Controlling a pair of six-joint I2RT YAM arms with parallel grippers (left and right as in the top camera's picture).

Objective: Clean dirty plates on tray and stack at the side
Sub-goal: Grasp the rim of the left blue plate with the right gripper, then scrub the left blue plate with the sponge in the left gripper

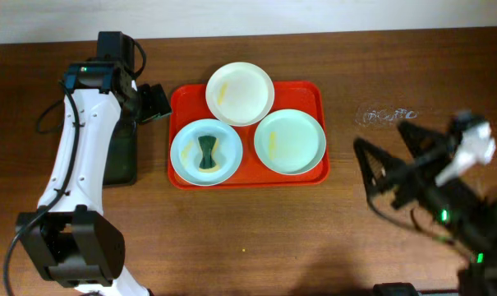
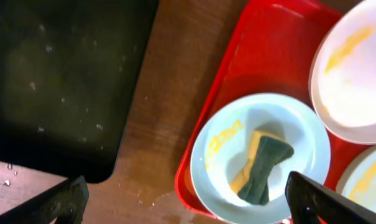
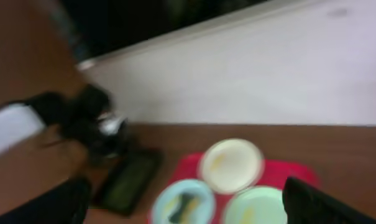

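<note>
Overhead and wrist views of the work area. The tray (image 1: 301,94), red-orange with a raised rim, lies flat on the brown bench (image 1: 256,238) a little left of centre, and it carries all three plates, none of them stacked. The cream-white plate (image 1: 240,93) sits at the tray's far edge, overhanging the rim slightly, with a yellowish smear (image 1: 222,89) on its left half. The left mint plate (image 1: 186,156) fills the near-left corner and holds a green-and-yellow sponge (image 1: 207,153), pinched narrow at its middle. The left wrist view shows a small yellow smear (image 2: 224,140) beside the sponge. The right mint plate (image 1: 290,141) lies in the near-right part of the tray and bears a faint yellow streak (image 1: 273,141). The three plates lie close to one another. A black tray (image 1: 121,156) rests on the bench just left of the red tray, partly under the white left arm (image 1: 75,156). The left jaws are spread wide and hold nothing, poised above the gap between the black tray and the red tray's far-left corner. The right arm (image 1: 445,189) is well apart from the tray, over the bench's right side. The right jaws are likewise spread and empty, and their wrist view is blurred. A small glistening mark (image 1: 385,115) lies on the bench beyond them.
</note>
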